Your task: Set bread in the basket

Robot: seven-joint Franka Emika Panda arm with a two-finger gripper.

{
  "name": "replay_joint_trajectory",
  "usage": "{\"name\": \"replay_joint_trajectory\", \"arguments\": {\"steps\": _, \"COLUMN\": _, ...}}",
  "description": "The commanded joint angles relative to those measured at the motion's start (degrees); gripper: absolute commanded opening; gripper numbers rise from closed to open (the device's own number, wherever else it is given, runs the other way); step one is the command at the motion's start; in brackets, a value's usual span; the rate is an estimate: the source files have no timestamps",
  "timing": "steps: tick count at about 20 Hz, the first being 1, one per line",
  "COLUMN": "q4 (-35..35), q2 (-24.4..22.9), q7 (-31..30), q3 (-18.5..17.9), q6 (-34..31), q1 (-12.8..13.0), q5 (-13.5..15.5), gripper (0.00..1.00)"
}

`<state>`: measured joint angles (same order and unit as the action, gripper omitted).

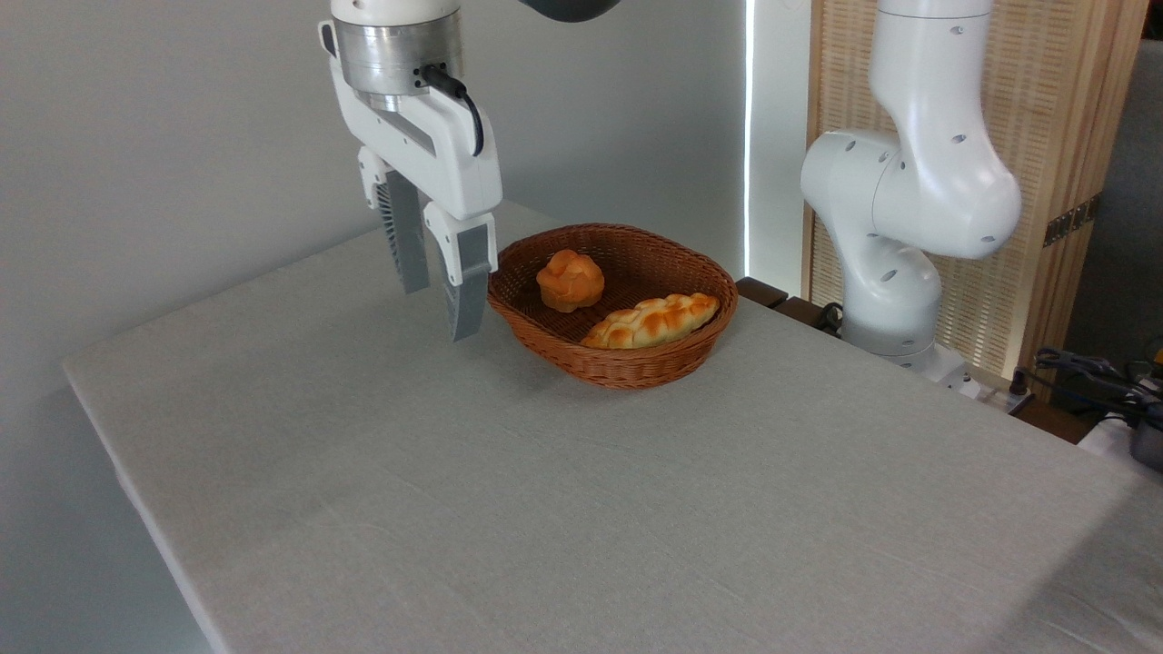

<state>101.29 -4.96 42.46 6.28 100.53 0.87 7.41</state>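
Pale grey cloth covers the wide table (pixel 545 509), with a plain wall behind and a slatted wooden screen (pixel 1045 136) at the right. Next in size, the white robot arm (pixel 909 200) rises beside the table's far edge. Its white two-finger gripper (pixel 441 313) hangs above the cloth just left of the oval reddish-brown wicker basket (pixel 627 371), fingers spread apart and holding nothing. Inside the basket lies the long, braided, pale golden bread (pixel 652 322) along the near-right wall, apart from a small round orange-brown bun (pixel 570 280).
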Motion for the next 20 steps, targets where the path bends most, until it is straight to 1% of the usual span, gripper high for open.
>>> {"name": "replay_joint_trajectory", "arguments": {"steps": 1, "q4": -4.4, "q2": 2.0, "q7": -0.6, "q3": 0.3, "q6": -0.9, "q1": 0.0, "q5": -0.5, "gripper": 1.0}}
{"name": "replay_joint_trajectory", "arguments": {"steps": 2, "q4": -4.4, "q2": 2.0, "q7": -0.7, "q3": 0.1, "q6": -0.9, "q1": 0.5, "q5": -0.5, "gripper": 1.0}}
{"name": "replay_joint_trajectory", "arguments": {"steps": 4, "q4": -4.5, "q2": 2.1, "q7": -0.7, "q3": -2.2, "q6": -1.2, "q1": 3.0, "q5": -0.5, "gripper": 1.0}}
{"name": "replay_joint_trajectory", "arguments": {"steps": 5, "q4": -5.0, "q2": 2.4, "q7": -0.8, "q3": -4.0, "q6": -1.5, "q1": 5.0, "q5": -0.6, "gripper": 1.0}}
{"name": "replay_joint_trajectory", "arguments": {"steps": 6, "q4": -6.6, "q2": 3.2, "q7": -0.7, "q3": -5.0, "q6": -3.0, "q1": 6.0, "q5": -0.6, "gripper": 1.0}}
{"name": "replay_joint_trajectory", "arguments": {"steps": 8, "q4": -10.7, "q2": 5.0, "q7": -0.6, "q3": -5.8, "q6": -7.2, "q1": 6.3, "q5": -0.5, "gripper": 1.0}}
{"name": "replay_joint_trajectory", "arguments": {"steps": 11, "q4": -10.9, "q2": 5.2, "q7": -0.8, "q3": -5.7, "q6": -8.2, "q1": 6.3, "q5": -0.5, "gripper": 1.0}}
{"name": "replay_joint_trajectory", "arguments": {"steps": 15, "q4": -10.9, "q2": 5.1, "q7": -2.6, "q3": -5.7, "q6": -9.8, "q1": 6.2, "q5": -0.6, "gripper": 1.0}}
{"name": "replay_joint_trajectory", "arguments": {"steps": 17, "q4": -10.9, "q2": 5.0, "q7": -2.7, "q3": -5.7, "q6": -10.0, "q1": 6.2, "q5": -2.4, "gripper": 1.0}}
{"name": "replay_joint_trajectory", "arguments": {"steps": 20, "q4": -10.9, "q2": 5.0, "q7": -3.4, "q3": -5.8, "q6": -11.2, "q1": 6.2, "q5": -3.5, "gripper": 1.0}}
